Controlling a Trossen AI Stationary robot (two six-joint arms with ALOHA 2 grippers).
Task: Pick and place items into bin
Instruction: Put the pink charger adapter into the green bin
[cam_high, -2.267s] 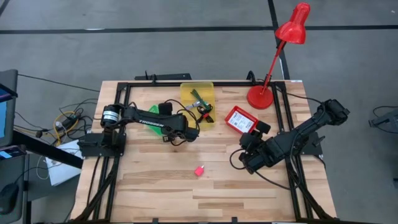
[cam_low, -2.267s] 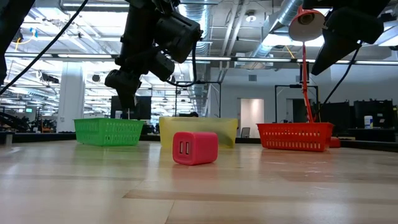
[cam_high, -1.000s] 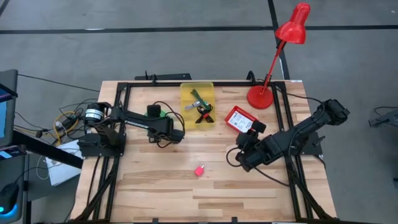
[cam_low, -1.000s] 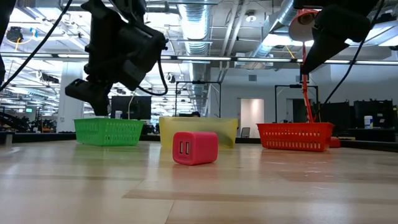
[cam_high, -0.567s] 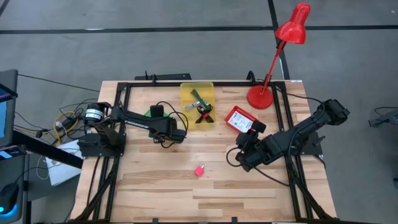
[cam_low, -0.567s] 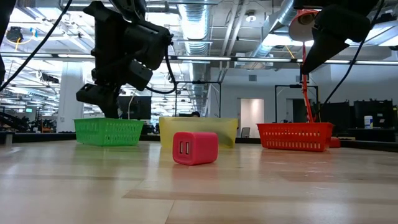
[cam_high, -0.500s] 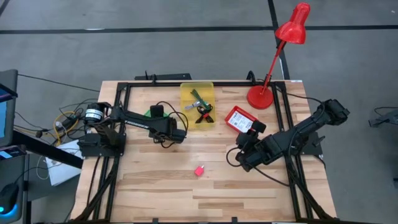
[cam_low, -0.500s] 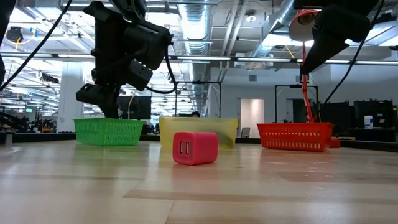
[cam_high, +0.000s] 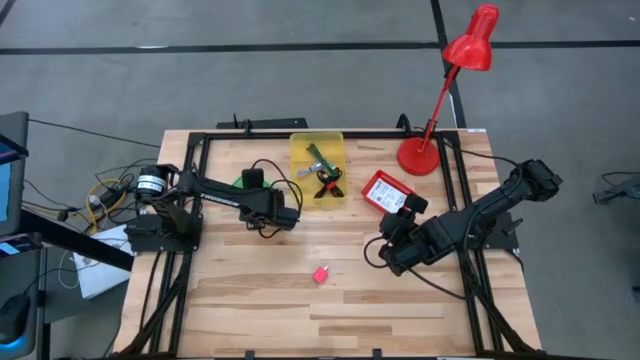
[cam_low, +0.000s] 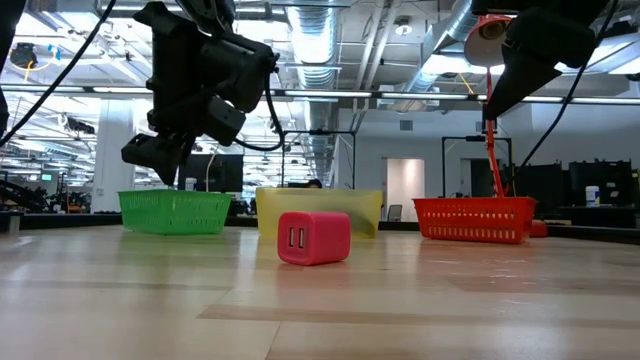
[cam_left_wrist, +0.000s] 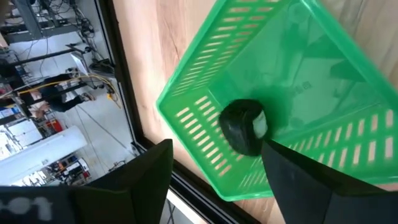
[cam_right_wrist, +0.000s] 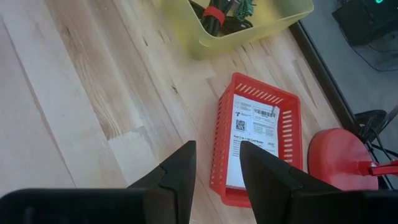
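Note:
A red-pink block (cam_high: 320, 273) (cam_low: 313, 237) lies alone on the wood near the table's middle. The yellow bin (cam_high: 317, 165) holds slim black, green and red tools (cam_right_wrist: 217, 14). A white card packet (cam_right_wrist: 252, 140) lies flat in the red basket (cam_high: 386, 190). My left gripper (cam_high: 250, 185) (cam_left_wrist: 217, 186) hangs open above the green basket (cam_left_wrist: 261, 93), where a dark rounded object (cam_left_wrist: 244, 126) lies on the floor of the basket. My right gripper (cam_high: 390, 255) (cam_right_wrist: 217, 155) hovers open and empty above bare wood, to the near side of the red basket.
A red desk lamp (cam_high: 440, 90) stands on its base at the far right of the table. Black frame rails (cam_high: 200, 160) run along the table's left, far and right sides. Bare wood lies around the block toward the near edge.
My left gripper has swung from beside the yellow bin toward the table's left, over the green basket, and has stayed almost still there for the last half second. The right arm has edged slightly toward the left. The block has not moved.

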